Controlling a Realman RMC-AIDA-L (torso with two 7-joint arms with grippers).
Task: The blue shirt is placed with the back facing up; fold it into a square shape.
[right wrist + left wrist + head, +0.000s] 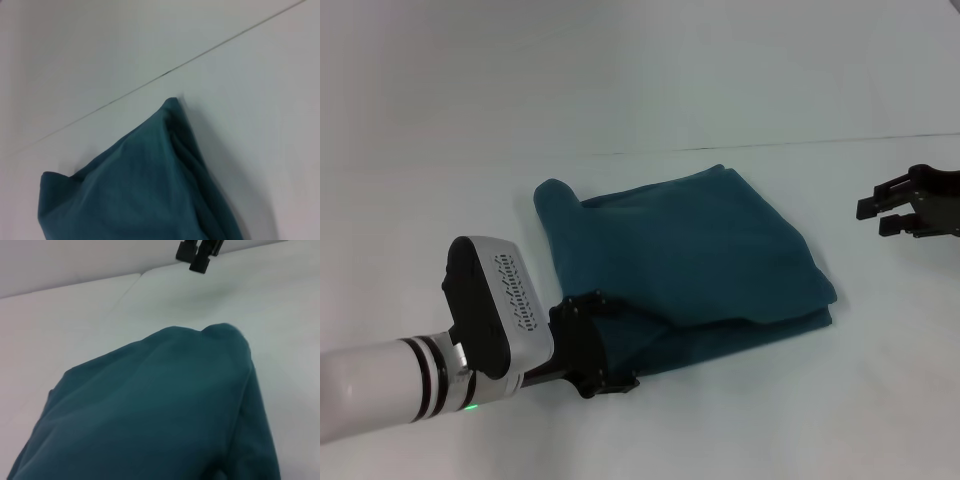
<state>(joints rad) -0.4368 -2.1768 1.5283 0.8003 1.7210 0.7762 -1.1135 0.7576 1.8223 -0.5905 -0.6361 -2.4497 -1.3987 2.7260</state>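
Note:
The blue shirt (690, 255) lies folded into a rough square, several layers thick, in the middle of the white table (470, 150). It fills most of the left wrist view (160, 415) and shows in the right wrist view (145, 190). My left gripper (605, 345) is at the shirt's near left corner, touching its edge. My right gripper (876, 215) is open and empty, held off the shirt's right side with bare table between. It also shows far off in the left wrist view (192, 257).
A thin dark seam (820, 142) runs across the table behind the shirt. White tabletop surrounds the shirt on all sides.

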